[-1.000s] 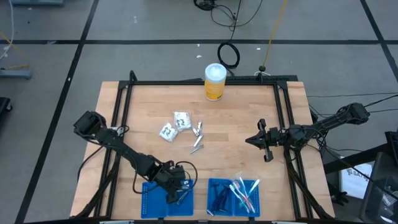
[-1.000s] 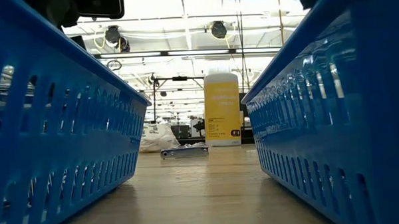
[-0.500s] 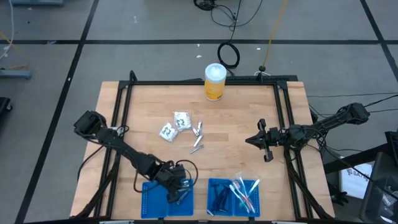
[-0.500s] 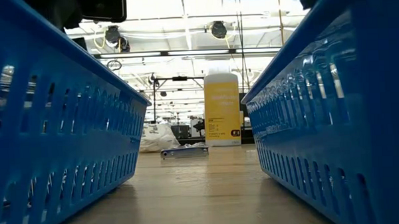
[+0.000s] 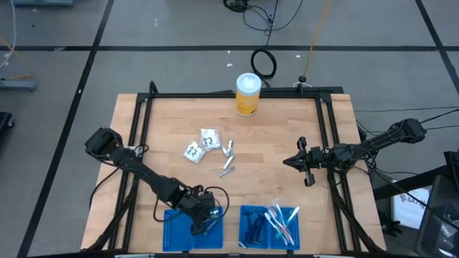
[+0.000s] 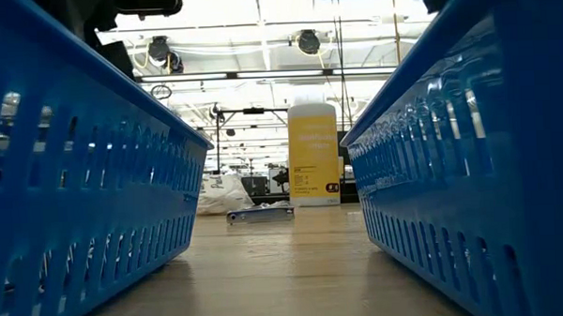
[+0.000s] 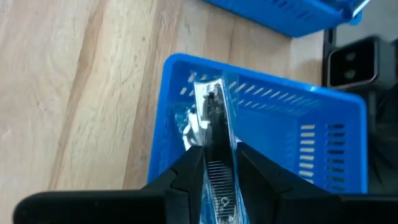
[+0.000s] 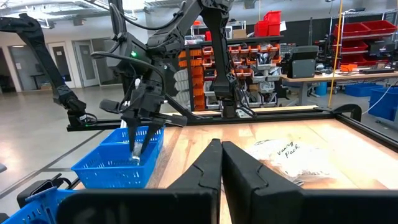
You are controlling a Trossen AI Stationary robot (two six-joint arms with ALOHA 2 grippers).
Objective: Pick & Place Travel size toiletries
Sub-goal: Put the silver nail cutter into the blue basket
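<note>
1. Left gripper [image 5: 203, 225] hangs over the left blue tray [image 5: 175, 231] at the table's near edge. Fingers clamped on a short silver nail clipper, clipper pointing down into the tray. The right wrist view shows the same thing from afar: clipper tip just above or just inside the tray rim, can't tell which. Judged: release not yet done.
2. Left tray contents: mostly hidden by the gripper in the high view; the left wrist view shows a bit of something clear/shiny under the clipper, can't tell what. So count of items already in is unknown.
3. Mid table, still loose: two small white packets [image 5: 201, 144] close together, and just beside them to the right a few more silver nail clippers. None of these in a tray yet, so several picks left, approx. 5-6 items.
4. Yellow canister [image 5: 247, 94] stands at the far edge, upright, well apart from the work; not part of the job.
5. Right blue tray [image 5: 248, 213], beside the left one w/ a gap between: already holds dark blue sticks [image 5: 252, 229] on its left side and clear-wrapped brushes [image 5: 283, 217] on its right. That sort looks done.
6. Right gripper [image 5: 300, 163] waits at the table's right side, near the frame, fingers together, holding nothing.
7. Overall judgement: roughly half done; clippers under way, packets untouched.
</note>
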